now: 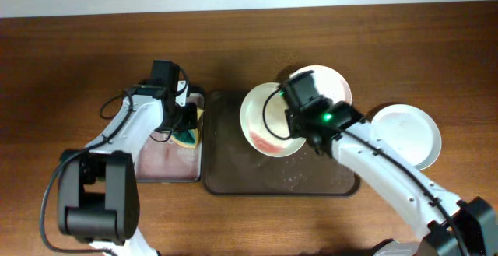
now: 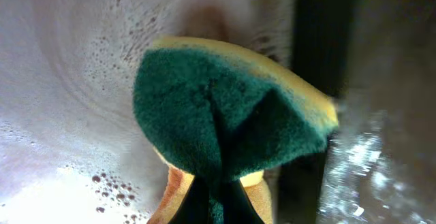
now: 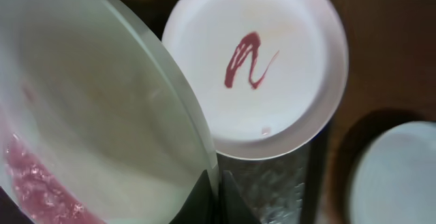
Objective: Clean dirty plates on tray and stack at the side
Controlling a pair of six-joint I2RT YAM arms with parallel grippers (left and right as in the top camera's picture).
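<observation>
plates get scrubbed w/ the sponge, so starting far left: black basin (image 1: 167, 170) of pinkish foamy water, and over its right end the left claw (image 2: 216, 203) is pressed together on the green-yellow sponge (image 2: 225, 122), folding it. next, the dark tray (image 1: 233, 170). over its middle the pale greenish plate (image 1: 264, 120) is tipped up slightly, right claw (image 3: 216, 200) pinching its rim; red sauce smeared along the low side. can't tell if its lower edge touches the tray. behind it, at the tray's back right, a second plate (image 3: 272, 67) lies flat w/ a red squiggle. far right, off the tray on the bare tabletop (image 1: 62, 69), a third plate (image 1: 408, 131) looks clean.

step in hand, imo: wiping plate no. 2 of 3, one prob. done.

next move: bring sponge across to the tilted face, right claw holding it steady.

in the way: basin wall and tray rim between sponge and plate; the squiggle plate sits close behind; wet rim could slip.
</observation>
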